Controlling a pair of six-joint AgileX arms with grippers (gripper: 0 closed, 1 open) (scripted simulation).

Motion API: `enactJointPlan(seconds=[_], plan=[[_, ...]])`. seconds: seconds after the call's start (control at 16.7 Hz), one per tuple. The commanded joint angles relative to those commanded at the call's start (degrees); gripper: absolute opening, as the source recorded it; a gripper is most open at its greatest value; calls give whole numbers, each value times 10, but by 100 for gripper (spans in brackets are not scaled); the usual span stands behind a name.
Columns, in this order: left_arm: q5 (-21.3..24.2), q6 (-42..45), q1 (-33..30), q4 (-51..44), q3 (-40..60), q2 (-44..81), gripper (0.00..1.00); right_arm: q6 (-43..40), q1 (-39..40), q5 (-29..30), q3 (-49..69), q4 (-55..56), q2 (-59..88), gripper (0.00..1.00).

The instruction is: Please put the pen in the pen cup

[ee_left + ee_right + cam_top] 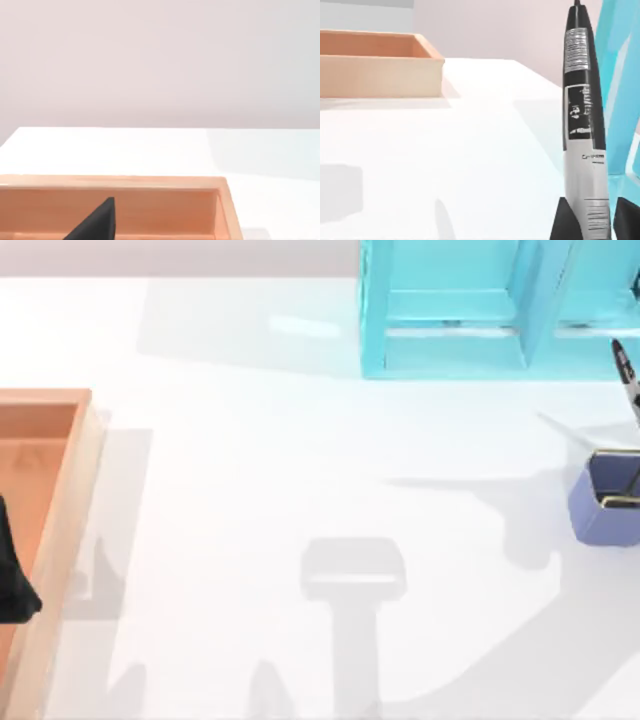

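The pen [627, 380] is held in the air by the right end effector, not yet in the pen cup [600, 508], at the right edge of the surface [300, 460]. Its upper part sticks up out of the end effector's fingers and leans toward the far edge. The cup is blue with a thin gold rim. It sits on the surface just in front of the big turquoise shelf [450, 310], which stands at the far edge on the right side.

In the right wrist view, the pen [584, 130] looks tall and close. It is black with a grey-white label around it. The right end effector [592, 220] has two dark fingers [566, 222], one on each side of the pen's bottom part. They are closed on the pen and holding it.

A long wooden tray [60, 540] lies at the left edge of the surface. The left end effector [12, 585] is parked over this tray. I cannot tell if it is open or closed.
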Motion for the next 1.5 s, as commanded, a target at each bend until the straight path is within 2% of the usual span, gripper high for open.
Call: enactJointPlan(seconds=[0.18,0.42,1.2,1.5], plan=[[0,0,0,0,0,0,100,-5,-1,-28,3,-32,-10,0],[0,0,0,0,0,0,100,-5,-1,-29,3,-33,-11,0],[0,0,0,0,0,0,100,-5,-1,-29,3,-33,-11,98],[0,0,0,0,0,0,100,-5,-1,-29,3,-33,-11,100]])
